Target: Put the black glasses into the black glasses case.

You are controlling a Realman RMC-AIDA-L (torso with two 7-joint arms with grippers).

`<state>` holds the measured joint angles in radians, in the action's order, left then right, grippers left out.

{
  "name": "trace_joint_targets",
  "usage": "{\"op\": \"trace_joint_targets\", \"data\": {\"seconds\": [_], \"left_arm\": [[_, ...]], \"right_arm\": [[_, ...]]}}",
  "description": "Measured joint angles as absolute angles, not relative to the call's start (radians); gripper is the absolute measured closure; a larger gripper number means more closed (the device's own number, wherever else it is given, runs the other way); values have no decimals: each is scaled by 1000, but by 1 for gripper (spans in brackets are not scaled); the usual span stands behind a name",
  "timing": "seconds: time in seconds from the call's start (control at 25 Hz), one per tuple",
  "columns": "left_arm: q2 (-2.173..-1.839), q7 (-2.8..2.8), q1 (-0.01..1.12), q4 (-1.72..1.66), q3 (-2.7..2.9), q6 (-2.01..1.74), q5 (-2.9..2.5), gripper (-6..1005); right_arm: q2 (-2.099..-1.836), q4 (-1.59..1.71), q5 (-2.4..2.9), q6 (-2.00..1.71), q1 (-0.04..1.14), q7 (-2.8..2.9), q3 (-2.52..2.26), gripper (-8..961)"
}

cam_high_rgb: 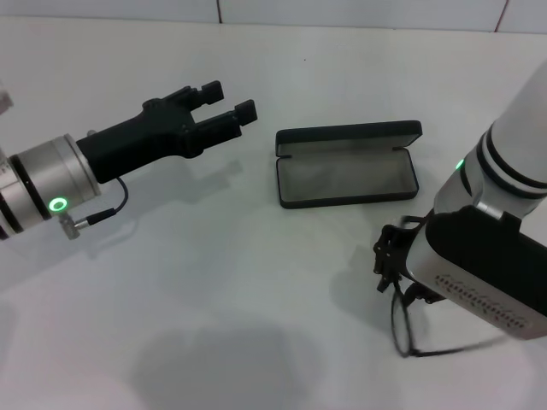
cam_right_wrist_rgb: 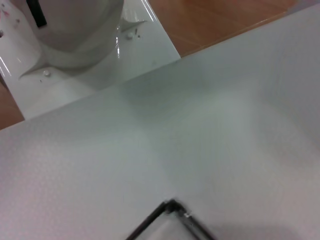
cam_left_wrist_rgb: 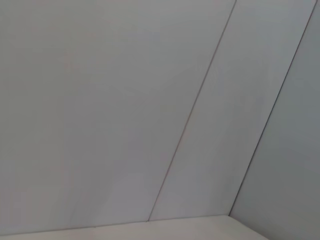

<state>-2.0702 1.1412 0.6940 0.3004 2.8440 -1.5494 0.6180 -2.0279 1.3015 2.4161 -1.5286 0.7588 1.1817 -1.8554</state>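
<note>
open case on a white desk, glasses under the right claw

a smooth, matte white desk [cam_high_rgb: 256, 282] fills the head view. near its far middle lies the black glasses case [cam_high_rgb: 348, 164], a flat rectangular hard shell with rounded corners. its hinged lid stands open along the far edge, and the shallow tray shows a soft greyish lining.

the left claw [cam_high_rgb: 228, 106] hovers above the desk just to the left of the case, well apart from the glasses. it is blocky matte black plastic on a brushed silver wrist with a green ring light; its two squared fingers are spread apart with nothing between them.

the right claw [cam_high_rgb: 390, 260] is low at the near right of the desk, its bulky white and black housing covering most of what lies below. whether its fingers are spread or clenched cannot be told.

the black glasses [cam_high_rgb: 408, 329] lie partly hidden beneath it, on the desk nearer than the case and apart from it. a thin curved black rim and a slim temple arm show. in the right wrist view, a thin angled piece of the frame [cam_right_wrist_rgb: 172, 216] shows against the finely textured surface.
</note>
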Motion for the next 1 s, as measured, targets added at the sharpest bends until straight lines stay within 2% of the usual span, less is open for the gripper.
{"op": "trace_joint_targets", "data": {"seconds": [0.24, 0.44, 0.76, 1.0], "left_arm": [[-2071, 1141, 699, 300, 2844, -1549, 618, 182], [-2071, 1141, 706, 301, 2844, -1549, 619, 182], [-2070, 1129, 742, 296, 2844, -1549, 625, 182], [-2069, 1104, 775, 292, 2844, -1549, 672, 183]], "right_arm": [[-2027, 1307, 2416, -1528, 745, 1186, -1851, 706], [-2026, 1321, 2416, -1546, 721, 1195, -1780, 840], [-2025, 1342, 2359, -1583, 647, 1196, -1514, 842], [-2022, 1208, 2091, -1526, 557, 1138, -1223, 843]]}}
